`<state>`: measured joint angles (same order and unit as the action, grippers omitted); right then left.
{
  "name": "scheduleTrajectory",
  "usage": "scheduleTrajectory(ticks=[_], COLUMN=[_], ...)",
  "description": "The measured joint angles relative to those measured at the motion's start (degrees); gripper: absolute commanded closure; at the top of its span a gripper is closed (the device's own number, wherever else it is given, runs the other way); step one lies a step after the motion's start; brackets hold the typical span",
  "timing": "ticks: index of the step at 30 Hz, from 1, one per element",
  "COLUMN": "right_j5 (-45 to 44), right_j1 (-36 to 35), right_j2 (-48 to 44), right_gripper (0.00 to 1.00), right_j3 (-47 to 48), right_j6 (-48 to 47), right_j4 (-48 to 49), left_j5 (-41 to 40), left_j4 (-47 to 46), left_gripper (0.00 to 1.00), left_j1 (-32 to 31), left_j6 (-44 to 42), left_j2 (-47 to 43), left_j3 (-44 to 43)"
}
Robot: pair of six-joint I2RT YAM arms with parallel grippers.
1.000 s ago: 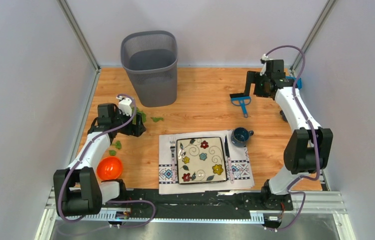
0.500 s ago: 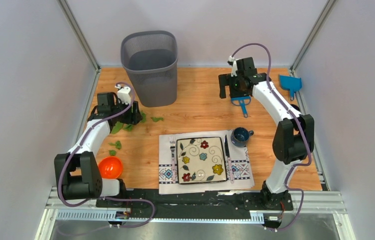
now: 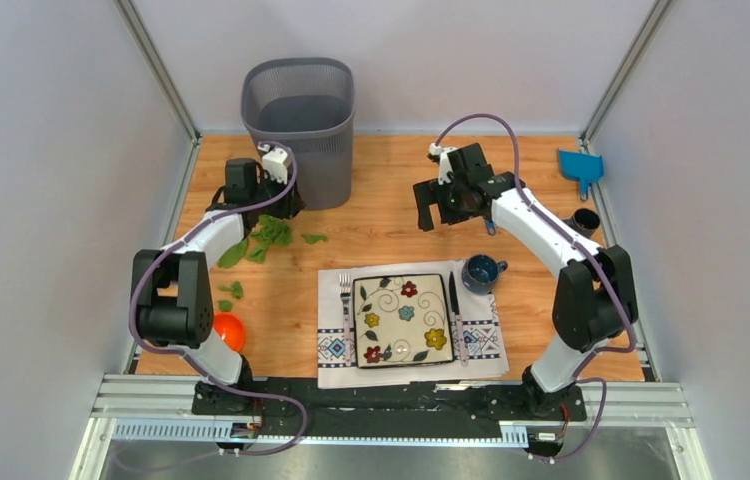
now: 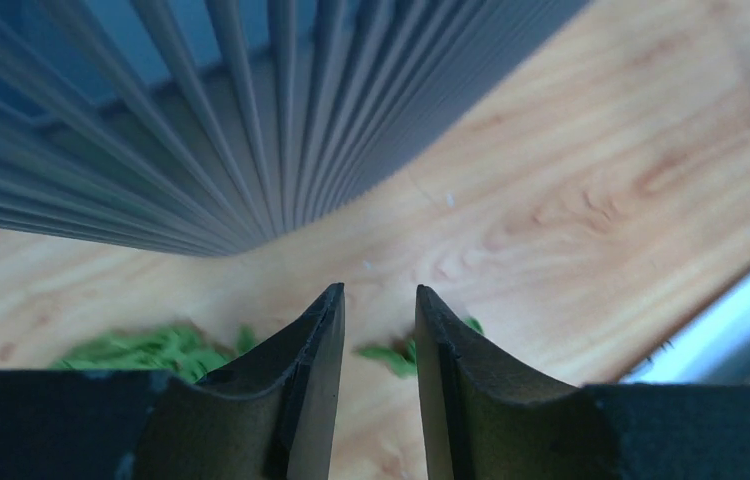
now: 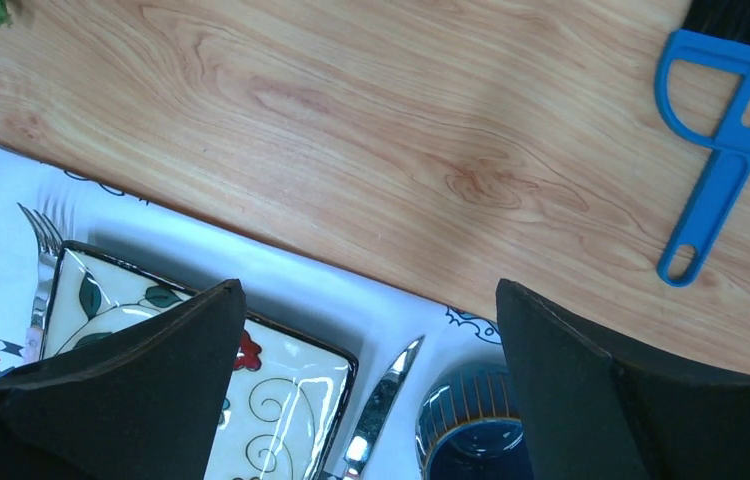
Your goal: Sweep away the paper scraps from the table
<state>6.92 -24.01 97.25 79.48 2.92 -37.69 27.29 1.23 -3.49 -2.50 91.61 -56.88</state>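
Green paper scraps (image 3: 259,240) lie in loose clusters on the wooden table (image 3: 391,200) at the left, with smaller bits (image 3: 232,291) nearer the front. My left gripper (image 3: 283,208) sits low at the foot of the grey waste bin (image 3: 299,130). In the left wrist view the left gripper (image 4: 379,290) keeps a narrow gap with nothing in it; scraps (image 4: 391,355) lie on the wood just past the fingertips. My right gripper (image 3: 433,215) hovers wide open and empty over the table. In its wrist view the right gripper (image 5: 369,285) is above bare wood behind the placemat.
A blue brush (image 5: 721,170) lies on the wood under the right arm. A blue dustpan (image 3: 579,168) and black cup (image 3: 585,220) sit far right. A placemat (image 3: 336,345) holds a flowered plate (image 3: 401,320), fork, knife and blue mug (image 3: 481,272). An orange bowl (image 3: 229,330) is front left.
My left gripper moved back toward the waste bin while its jaws narrowed, leaving the scraps on the table. My right arm swung left, away from the dustpan corner, past the brush.
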Motion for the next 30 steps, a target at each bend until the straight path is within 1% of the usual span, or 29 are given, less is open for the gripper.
scheduleTrajectory(ticks=[4,8,13,16,19,23,27,30], right_j5=[-0.2,-0.5,-2.3,-3.1,-4.5,-10.2,-15.5,-18.1], right_j1=[0.5,0.6,-0.3,-1.0,-1.4,-1.6,-0.5,1.0], right_j2=[-3.5,-5.5,-8.2,-9.8,-12.1,-17.3,-24.1,-28.7], right_gripper=[0.0,0.0,0.0,0.0,0.0,0.0,0.0,0.0], right_j3=[-1.6,-2.0,-4.2,-5.1,-5.6,-6.4,-6.8,-7.6], right_j6=[0.9,1.8,2.0,2.0,2.5,4.5,8.7,12.2], right_j4=[1.1,1.5,0.2,-1.1,-3.2,-7.1,-13.9,-19.8], left_j5=[-3.0,-5.3,-4.6,-2.5,-0.1,2.9,6.4,8.2], left_j4=[-3.9,-5.6,-5.6,-3.4,0.9,8.1,16.0,21.6], left_gripper=[0.63,0.63,0.63,0.62,0.58,0.52,0.49,0.43], left_j1=[0.2,0.3,0.3,0.3,0.2,0.2,0.2,0.2], left_j6=[1.0,1.0,0.8,1.1,1.3,2.3,2.6,4.1], left_j2=[4.3,8.9,9.3,6.4,1.0,-8.2,-15.8,-18.4], left_j3=[-3.5,-8.2,-8.3,-5.5,-1.9,1.3,4.1,7.1])
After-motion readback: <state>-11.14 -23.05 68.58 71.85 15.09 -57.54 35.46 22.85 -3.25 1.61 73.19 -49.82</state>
